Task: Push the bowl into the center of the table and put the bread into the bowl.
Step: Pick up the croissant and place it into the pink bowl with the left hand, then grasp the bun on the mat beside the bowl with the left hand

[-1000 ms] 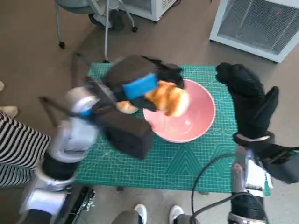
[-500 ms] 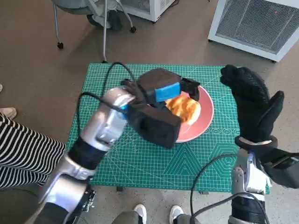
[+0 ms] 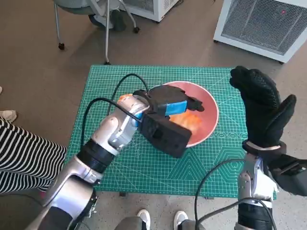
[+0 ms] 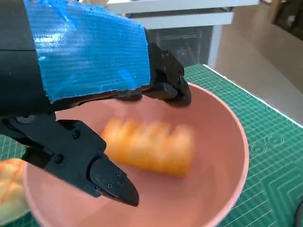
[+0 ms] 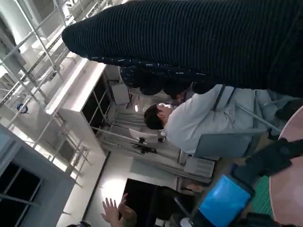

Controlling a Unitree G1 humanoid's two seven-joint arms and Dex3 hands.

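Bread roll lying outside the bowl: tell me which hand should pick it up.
Left. The left hand hovers open over the bowl, and the loose roll lies just beside that arm. The right hand is raised past the bowl's opposite side, farther away.

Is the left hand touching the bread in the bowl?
Apart. The left wrist view shows the left hand open above the bread, pink bowl visible between them.

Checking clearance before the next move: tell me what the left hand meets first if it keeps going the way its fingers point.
Probably the bread lying in the pink bowl, just beyond the left hand; depth is uncertain.
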